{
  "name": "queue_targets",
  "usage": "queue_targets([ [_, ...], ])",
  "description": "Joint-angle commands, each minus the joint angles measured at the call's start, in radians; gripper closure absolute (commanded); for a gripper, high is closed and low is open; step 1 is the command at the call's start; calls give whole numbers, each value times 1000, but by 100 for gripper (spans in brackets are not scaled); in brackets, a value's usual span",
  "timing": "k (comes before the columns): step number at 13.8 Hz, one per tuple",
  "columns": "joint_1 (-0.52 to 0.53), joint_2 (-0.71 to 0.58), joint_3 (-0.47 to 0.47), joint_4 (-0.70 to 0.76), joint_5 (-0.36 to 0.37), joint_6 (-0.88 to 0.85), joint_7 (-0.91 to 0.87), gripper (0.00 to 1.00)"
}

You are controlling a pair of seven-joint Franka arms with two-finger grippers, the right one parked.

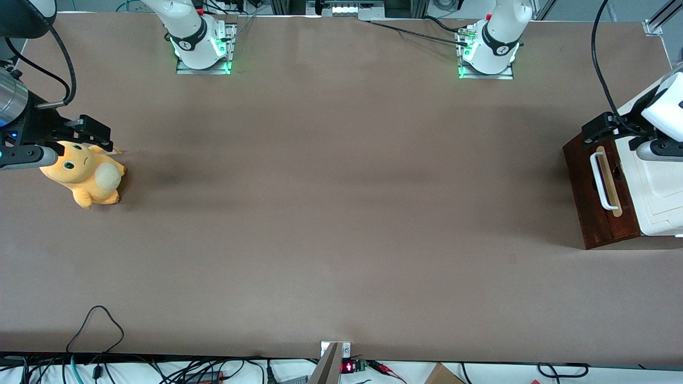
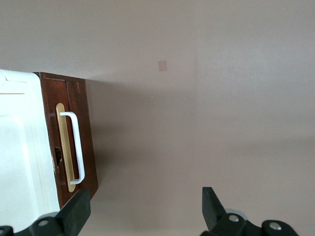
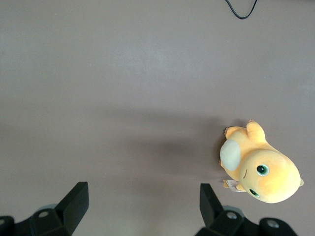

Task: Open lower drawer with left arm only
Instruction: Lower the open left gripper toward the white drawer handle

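Note:
The cabinet with its white moulded top (image 1: 659,186) (image 2: 19,147) stands at the working arm's end of the table. Its dark reddish-brown lower drawer (image 1: 581,181) (image 2: 88,147) faces the table's middle and looks pushed in. The drawer carries a white bar handle (image 1: 598,181) (image 2: 78,147) over a tan strip. My left gripper (image 1: 593,133) (image 2: 145,199) hovers open and empty above the drawer front's end that is farther from the front camera. It touches nothing. One finger (image 2: 78,206) shows over the drawer's corner, the other finger (image 2: 210,204) over bare table.
An orange plush toy (image 1: 85,173) (image 3: 261,169) lies at the parked arm's end of the table. A black cable loop (image 1: 96,325) rests at the table edge nearest the front camera. Brown table surface (image 1: 341,202) stretches in front of the drawer.

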Motion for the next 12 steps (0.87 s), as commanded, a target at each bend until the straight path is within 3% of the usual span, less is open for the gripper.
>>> queue_targets([
  [1, 1, 17, 3, 47, -19, -53, 26, 0],
  [12, 3, 34, 4, 48, -18, -92, 21, 0],
])
